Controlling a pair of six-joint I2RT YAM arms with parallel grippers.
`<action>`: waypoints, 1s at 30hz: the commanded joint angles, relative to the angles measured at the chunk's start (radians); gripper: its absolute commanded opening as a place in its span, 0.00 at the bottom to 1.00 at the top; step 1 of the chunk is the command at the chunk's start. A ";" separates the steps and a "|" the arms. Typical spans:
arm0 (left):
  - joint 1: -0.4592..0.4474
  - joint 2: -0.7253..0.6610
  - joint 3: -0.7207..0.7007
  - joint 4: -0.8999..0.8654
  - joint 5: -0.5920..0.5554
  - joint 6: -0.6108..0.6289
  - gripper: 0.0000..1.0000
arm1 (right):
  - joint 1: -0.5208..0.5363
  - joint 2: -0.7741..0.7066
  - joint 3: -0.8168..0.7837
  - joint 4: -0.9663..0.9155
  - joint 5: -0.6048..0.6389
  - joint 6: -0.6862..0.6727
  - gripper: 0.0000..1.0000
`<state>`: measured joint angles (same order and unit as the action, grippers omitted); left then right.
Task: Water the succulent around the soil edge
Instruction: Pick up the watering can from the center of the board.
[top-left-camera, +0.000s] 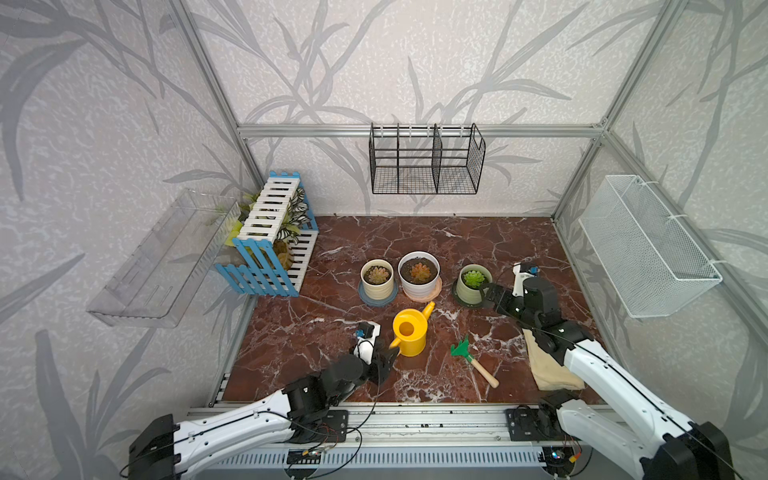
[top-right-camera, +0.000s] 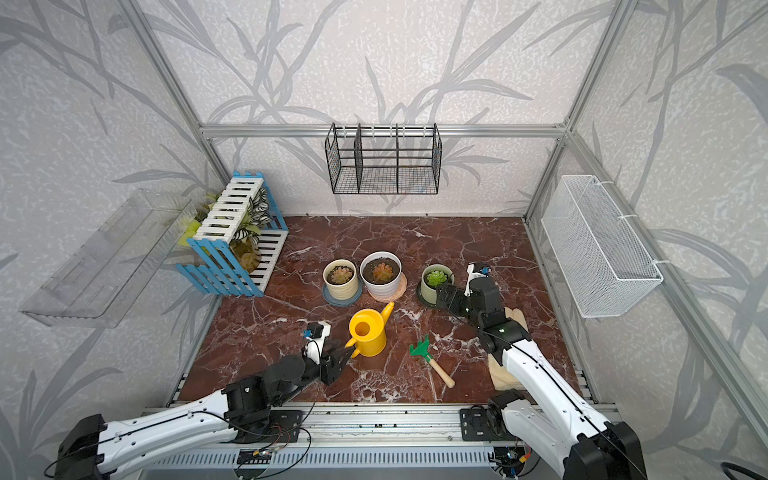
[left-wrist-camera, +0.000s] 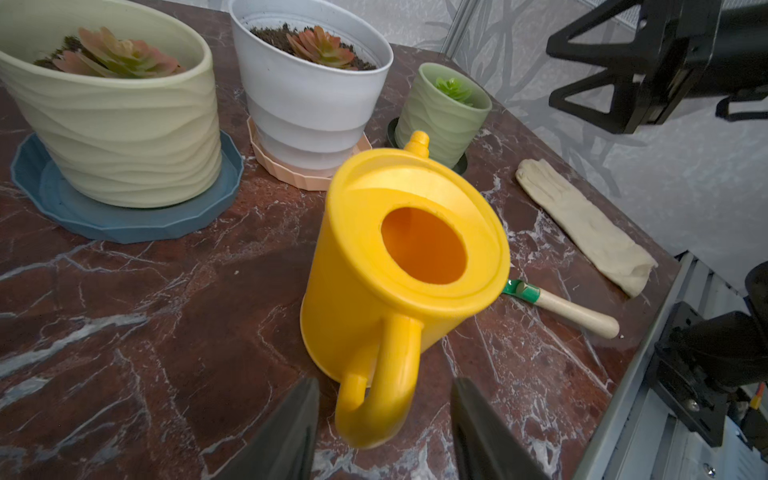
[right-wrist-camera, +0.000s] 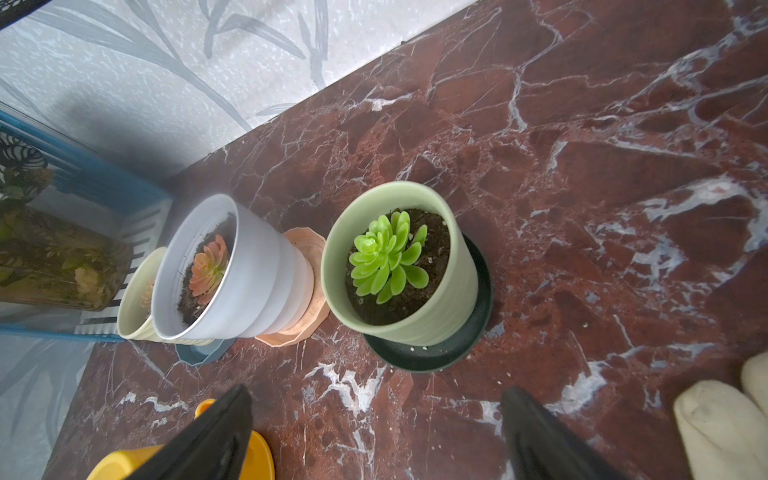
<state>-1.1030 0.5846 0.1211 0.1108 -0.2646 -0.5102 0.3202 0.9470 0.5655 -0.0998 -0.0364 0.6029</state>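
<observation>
Straddling the can (left-wrist-camera: 399, 249) handle (left-wrist-camera: 399, 353), left gripper (left-wrist-camera: 384, 382) sits half-open with gaps both sides, gripping nothing; right gripper (right-wrist-camera: 376, 390) hangs wide open, empty, just beside the succulent (right-wrist-camera: 386, 257) in its pot (right-wrist-camera: 457, 286), right of the white pot (right-wrist-camera: 257, 270).

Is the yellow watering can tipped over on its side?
No, the watering can stands upright on the marble table, its round fill opening facing up.

The succulent (right-wrist-camera: 388, 255) is sitting in its sage pot (right-wrist-camera: 451, 305) (the soil edge (right-wrist-camera: 432, 232) showing dark around it) on a black saucer (right-wrist-camera: 478, 330), while the right gripper (right-wrist-camera: 376, 392) is hovering near it, jaws standing wide apart.
</observation>
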 joint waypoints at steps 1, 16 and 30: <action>-0.033 0.055 0.044 0.007 -0.012 0.029 0.60 | -0.006 -0.006 -0.003 0.033 -0.026 0.012 0.95; -0.049 0.157 -0.009 0.203 -0.189 0.054 0.53 | -0.007 -0.027 -0.033 0.060 -0.027 -0.001 0.95; -0.023 0.385 0.060 0.289 -0.123 0.091 0.36 | -0.009 -0.013 -0.038 0.080 -0.036 0.006 0.95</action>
<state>-1.1324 0.9306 0.1375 0.3752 -0.4061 -0.4366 0.3164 0.9325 0.5404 -0.0490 -0.0650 0.6090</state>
